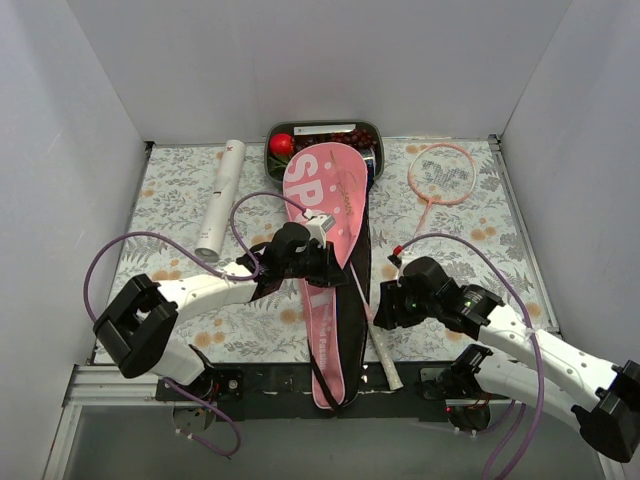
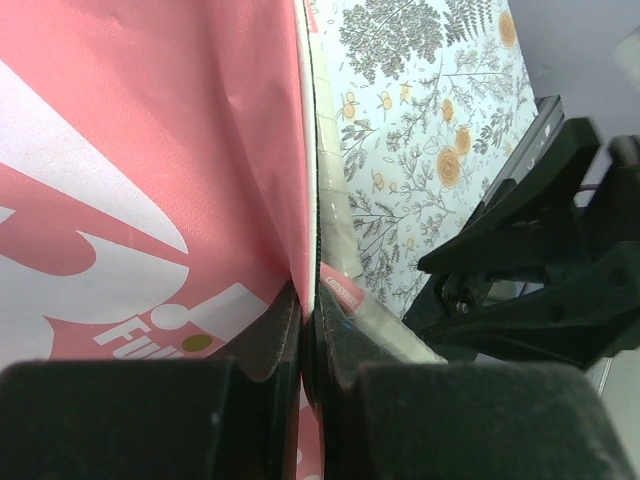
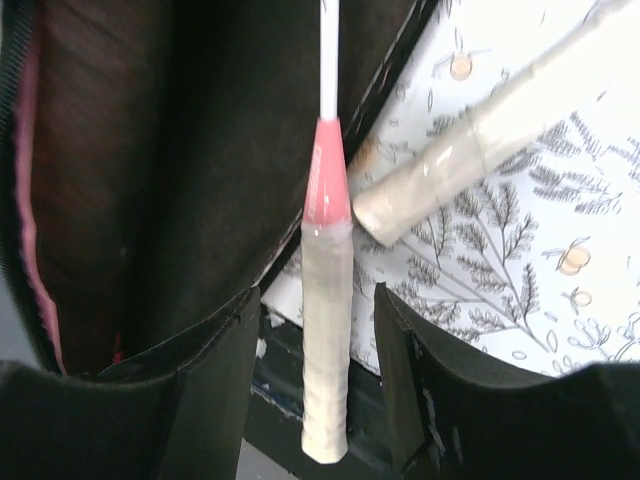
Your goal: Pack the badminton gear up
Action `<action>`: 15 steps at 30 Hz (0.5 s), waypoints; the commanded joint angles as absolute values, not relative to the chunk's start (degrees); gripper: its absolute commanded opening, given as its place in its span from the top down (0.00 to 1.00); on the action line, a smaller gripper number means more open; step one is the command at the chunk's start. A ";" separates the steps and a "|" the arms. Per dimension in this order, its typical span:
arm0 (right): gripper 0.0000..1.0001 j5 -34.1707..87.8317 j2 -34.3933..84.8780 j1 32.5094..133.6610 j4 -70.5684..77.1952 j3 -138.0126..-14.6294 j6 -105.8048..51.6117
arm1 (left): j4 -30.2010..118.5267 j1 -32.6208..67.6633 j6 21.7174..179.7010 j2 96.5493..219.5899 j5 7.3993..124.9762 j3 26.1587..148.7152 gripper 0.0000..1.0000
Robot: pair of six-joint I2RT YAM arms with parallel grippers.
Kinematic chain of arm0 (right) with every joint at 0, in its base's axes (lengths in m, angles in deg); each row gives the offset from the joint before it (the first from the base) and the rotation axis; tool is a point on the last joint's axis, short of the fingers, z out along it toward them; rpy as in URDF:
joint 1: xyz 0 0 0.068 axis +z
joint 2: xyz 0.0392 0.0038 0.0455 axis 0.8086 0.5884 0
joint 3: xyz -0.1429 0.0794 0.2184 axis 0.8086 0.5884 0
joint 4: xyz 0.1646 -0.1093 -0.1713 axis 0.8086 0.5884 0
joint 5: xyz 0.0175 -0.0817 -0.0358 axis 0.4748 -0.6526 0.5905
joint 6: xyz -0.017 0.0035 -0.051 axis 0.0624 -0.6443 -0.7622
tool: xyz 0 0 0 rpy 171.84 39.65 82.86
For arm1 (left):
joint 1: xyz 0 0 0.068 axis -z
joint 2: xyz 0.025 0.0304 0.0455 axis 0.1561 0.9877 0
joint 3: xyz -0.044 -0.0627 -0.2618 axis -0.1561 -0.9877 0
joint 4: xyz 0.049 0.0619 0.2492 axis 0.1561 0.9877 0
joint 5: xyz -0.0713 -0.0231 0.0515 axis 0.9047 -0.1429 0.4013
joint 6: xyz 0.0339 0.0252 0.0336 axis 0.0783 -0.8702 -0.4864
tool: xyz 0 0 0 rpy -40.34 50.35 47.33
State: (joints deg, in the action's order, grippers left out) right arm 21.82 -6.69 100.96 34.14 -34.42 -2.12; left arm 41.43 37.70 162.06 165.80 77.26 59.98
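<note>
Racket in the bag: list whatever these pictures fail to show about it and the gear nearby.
- Top view: the head of the racket in the bag is under the pink flap; only shaft and handle show.
- Top view: the bag's end covers part of the tray.
- Left wrist view: the bag's lettering is cut off by the frame edges.
- Right wrist view: the second racket runs off the upper right edge.

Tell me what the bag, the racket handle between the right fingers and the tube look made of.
Bag: probably thin synthetic fabric with a slight sheen. It creases softly and carries printed white lettering.
Handle: pale grip wrap, apparently under clear film. It is glossy, with a wrinkled film edge near the pink collar.
Tube: likely matte white cardboard, but too small to be sure.
</note>
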 commanded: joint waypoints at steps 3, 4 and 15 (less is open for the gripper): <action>0.44 29.82 -12.68 101.33 32.26 -25.40 1.85 | 39.59 38.48 162.26 159.75 81.48 60.97 1.00; 0.44 30.35 -14.08 101.24 31.03 -24.34 2.47 | 39.59 38.40 162.08 159.57 81.92 60.97 1.00; 0.56 34.92 -14.27 101.33 22.85 -17.30 4.93 | 40.03 38.48 161.20 159.21 82.36 59.57 1.00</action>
